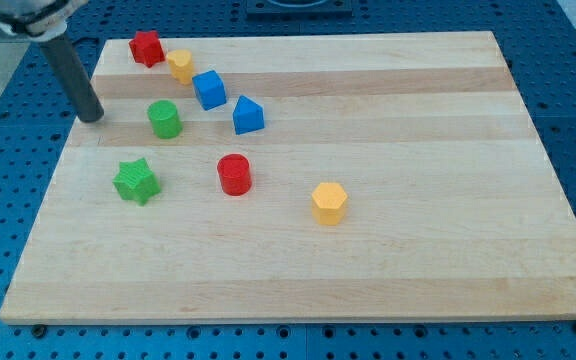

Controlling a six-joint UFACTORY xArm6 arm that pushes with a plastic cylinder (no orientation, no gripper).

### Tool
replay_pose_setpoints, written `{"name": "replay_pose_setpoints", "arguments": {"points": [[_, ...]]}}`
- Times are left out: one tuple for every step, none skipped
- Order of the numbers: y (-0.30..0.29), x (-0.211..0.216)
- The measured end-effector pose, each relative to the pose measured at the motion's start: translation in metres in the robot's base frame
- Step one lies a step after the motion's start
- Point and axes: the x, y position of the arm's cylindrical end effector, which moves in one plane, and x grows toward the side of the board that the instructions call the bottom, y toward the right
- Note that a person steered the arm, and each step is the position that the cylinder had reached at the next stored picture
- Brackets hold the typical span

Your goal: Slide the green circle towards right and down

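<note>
My tip (pixel 92 117) rests on the table (pixel 388 250), left of the green circle (pixel 164 119) and not touching it; the tool is a bare rod with nothing to clamp. I'd approach from upper left, steering between the red circle (pixel 234 174) and blue block (pixel 248 116).

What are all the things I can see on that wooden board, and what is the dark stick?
Red block: one, red, top left corner.
Yellow block: one, yellow, beside it.
Blue blocks: two, blue, and, upper left.
Green circle: one, green, left.
Green star: one, green, below it.
Red cylinder: one, red, left of centre.
Yellow hexagon: one, yellow, centre.
Board: one, pale wood.
My tip: one, dark rod, left of the green circle, apart.
</note>
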Motion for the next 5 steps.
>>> {"name": "replay_pose_setpoints", "arguments": {"points": [[0.009, -0.014], [0.027, -0.011], [0.045, 0.001], [0.065, 0.016], [0.086, 0.034]]}}
